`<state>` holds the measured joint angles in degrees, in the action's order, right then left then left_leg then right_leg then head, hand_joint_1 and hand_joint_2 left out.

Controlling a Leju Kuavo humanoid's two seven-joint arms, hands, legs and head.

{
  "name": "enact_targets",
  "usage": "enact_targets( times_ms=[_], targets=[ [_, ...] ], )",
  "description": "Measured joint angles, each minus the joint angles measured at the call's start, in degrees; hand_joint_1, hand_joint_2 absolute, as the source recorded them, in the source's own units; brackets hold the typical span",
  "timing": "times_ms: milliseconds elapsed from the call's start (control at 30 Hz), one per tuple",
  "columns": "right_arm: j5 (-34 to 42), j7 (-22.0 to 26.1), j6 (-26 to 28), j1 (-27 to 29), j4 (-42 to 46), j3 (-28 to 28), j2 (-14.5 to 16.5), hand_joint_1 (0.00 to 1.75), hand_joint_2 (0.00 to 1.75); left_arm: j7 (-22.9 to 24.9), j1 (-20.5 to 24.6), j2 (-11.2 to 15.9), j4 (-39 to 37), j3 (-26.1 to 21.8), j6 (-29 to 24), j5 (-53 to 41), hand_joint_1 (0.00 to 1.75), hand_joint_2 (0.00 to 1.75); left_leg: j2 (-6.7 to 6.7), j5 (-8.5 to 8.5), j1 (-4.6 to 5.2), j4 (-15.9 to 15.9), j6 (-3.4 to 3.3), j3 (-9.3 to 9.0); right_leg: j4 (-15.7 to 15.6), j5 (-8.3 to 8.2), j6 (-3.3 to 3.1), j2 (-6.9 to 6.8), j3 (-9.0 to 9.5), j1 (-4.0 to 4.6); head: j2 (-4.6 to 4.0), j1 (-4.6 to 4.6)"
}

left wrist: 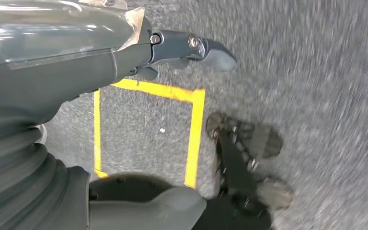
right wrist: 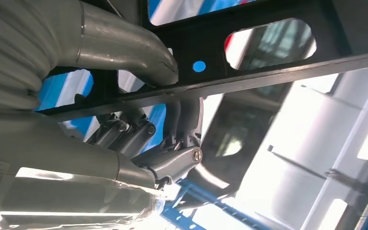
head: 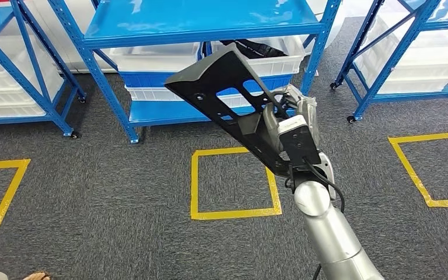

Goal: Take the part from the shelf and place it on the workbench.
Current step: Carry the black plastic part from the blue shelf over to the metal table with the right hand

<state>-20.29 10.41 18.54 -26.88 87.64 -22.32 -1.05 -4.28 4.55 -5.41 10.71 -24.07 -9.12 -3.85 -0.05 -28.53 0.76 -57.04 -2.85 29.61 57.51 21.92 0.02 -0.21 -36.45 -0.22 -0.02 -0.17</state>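
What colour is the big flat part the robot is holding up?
Black. The part, with cut-out holes, shows best in the head view, gripped by the right hand.

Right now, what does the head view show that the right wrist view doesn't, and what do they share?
Head view alone: the whole black part held up off the floor in front of the blue shelf, the silver right arm, and a yellow taped square on the grey carpet. Right wrist view alone: a close look at the fingers wrapped around the part's edge. Shared: the right hand gripping the part, its cutout slots, and blue shelf framing behind.
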Motion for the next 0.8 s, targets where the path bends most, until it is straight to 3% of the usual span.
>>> enact_targets(
  times_ms=[67, 133, 200, 233, 300, 367, 400, 433, 500, 533, 600, 667, 733, 800],
  targets=[
    [0.23, 0.64, -0.65, -1.04, -1.14, -0.11, 1.04, 1.75, 1.75, 0.03, 0.03, -0.07, 0.06, -0.79, -0.45, 0.73, 0.0, 1.75, 0.21, 2.04, -0.13, 1.76, -0.73, 0.08, 0.09, 0.23, 0.38, 0.05, -0.44, 0.03, 0.0, -0.17],
    [0.32, 0.88, -1.03, -2.26, -2.35, -0.19, 1.7, 1.75, 1.75, -0.02, 0.13, -0.21, 0.11, -1.4, -0.54, 1.12, 0.0, 1.75, 0.52, 4.14, -0.75, 3.24, -1.05, 0.82, 3.51, 3.92, 0.05, 0.17, -1.9, 0.07, 0.0, 0.09],
    [0.39, 1.04, -1.28, -3.1, -3.45, -0.29, 2.32, 1.75, 1.75, -0.36, 0.12, -0.42, 0.15, -1.91, -0.55, 1.32, 0.0, 1.75, 0.6, 5.48, -1.11, 3.38, -0.73, 2.47, 10.49, 8.22, 0.27, 0.24, -3.8, -0.58, 0.0, 0.34],
    [0.46, 1.14, -1.37, -3.25, -3.9, -0.36, 2.56, 1.75, 1.75, -0.58, 0.07, -0.53, 0.15, -2.09, -0.56, 1.34, 0.0, 1.75, 0.62, 6.03, -1.38, 3.36, -0.32, 3.32, 13.68, 8.97, 0.94, 0.23, -4.3, -1.0, 0.0, 0.39],
    [0.67, 1.39, -1.62, -3.33, -4.64, -0.47, 2.9, 1.75, 1.75, -0.83, -0.03, -0.73, 0.15, -2.24, -0.67, 1.36, 0.0, 1.75, 0.71, 7.04, -1.94, 3.23, 0.49, 4.74, 16.4, 7.81, 2.78, 0.21, -3.92, -1.74, 0.0, 0.39],
    [0.91, 1.75, -1.99, -3.52, -5.24, -0.51, 3.24, 1.75, 1.75, -0.86, -0.06, -0.91, 0.15, -2.45, -0.94, 1.36, 0.0, 1.75, 0.8, 7.75, -2.62, 2.63, 1.33, 6.21, 13.2, 5.34, 4.67, 0.17, -0.87, -2.5, 0.0, 0.4],
    [1.0, 1.91, -2.12, -3.7, -5.52, -0.53, 3.46, 1.75, 1.75, -0.85, -0.07, -0.94, 0.16, -2.58, -1.07, 1.36, 0.0, 1.75, 0.84, 7.97, -2.86, 2.02, 1.76, 6.98, 10.05, 5.1, 5.35, 0.13, 1.3, -2.91, 0.0, 0.45],
    [1.11, 2.06, -2.25, -3.95, -5.85, -0.57, 3.82, 1.75, 1.75, -0.85, -0.07, -0.96, 0.18, -2.8, -1.25, 1.36, 0.0, 1.75, 0.86, 8.19, -3.04, 1.16, 2.31, 7.97, 6.28, 5.67, 5.59, 0.22, 4.04, -2.83, 0.0, 0.6],
    [1.26, 2.21, -2.36, -4.29, -6.43, -0.61, 4.42, 1.75, 1.75, -0.84, -0.19, -0.96, 0.23, -3.23, -1.51, 1.36, 0.0, 1.75, 0.77, 8.7, -2.95, -0.21, 3.18, 9.3, 1.86, 8.03, 4.79, 0.46, 6.78, -2.43, 0.01, 0.64],
    [1.32, 2.28, -2.43, -4.37, -6.78, -0.63, 4.73, 1.75, 1.75, -0.8, -0.32, -0.96, 0.25, -3.42, -1.63, 1.37, 0.0, 1.75, 0.7, 9.08, -2.97, -0.49, 3.49, 9.67, 1.3, 8.7, 4.04, 0.6, 7.11, -2.1, 0.01, 0.59],
    [1.39, 2.41, -2.58, -4.47, -7.48, -0.62, 5.2, 1.75, 1.75, -0.71, -0.6, -0.99, 0.25, -3.59, -1.73, 1.37, 0.0, 1.75, 0.67, 9.03, -3.39, -0.88, 3.79, 10.08, 1.62, 8.29, 2.71, 0.58, 6.47, -2.38, 0.01, 0.3],
    [1.43, 2.54, -2.82, -4.91, -8.07, -0.62, 5.65, 1.75, 1.75, -0.66, -0.77, -1.02, 0.24, -3.63, -1.74, 1.36, 0.0, 1.75, 0.58, 5.72, -3.62, -4.66, 3.92, 11.67, 1.62, 7.51, 1.25, 0.5, 5.82, -2.31, 0.0, 0.11],
    [1.46, 2.66, -3.07, -5.45, -8.57, -0.63, 6.09, 1.75, 1.75, -0.68, -0.82, -1.01, 0.24, -3.65, -1.74, 1.35, 0.0, 1.75, 0.33, 0.8, -3.48, -12.44, 3.89, 14.44, 1.65, 6.8, 0.12, 0.44, 4.88, -1.81, 0.0, -0.08],
    [1.52, 2.73, -3.16, -5.66, -9.1, -0.64, 6.29, 1.75, 1.75, -0.72, -0.92, -0.99, 0.24, -3.65, -1.7, 1.32, 0.0, 1.75, 0.21, -1.33, -3.37, -17.71, 3.66, 15.55, 1.66, 6.19, -0.49, 0.39, 4.05, -1.22, 0.0, -0.13]
  ],
)
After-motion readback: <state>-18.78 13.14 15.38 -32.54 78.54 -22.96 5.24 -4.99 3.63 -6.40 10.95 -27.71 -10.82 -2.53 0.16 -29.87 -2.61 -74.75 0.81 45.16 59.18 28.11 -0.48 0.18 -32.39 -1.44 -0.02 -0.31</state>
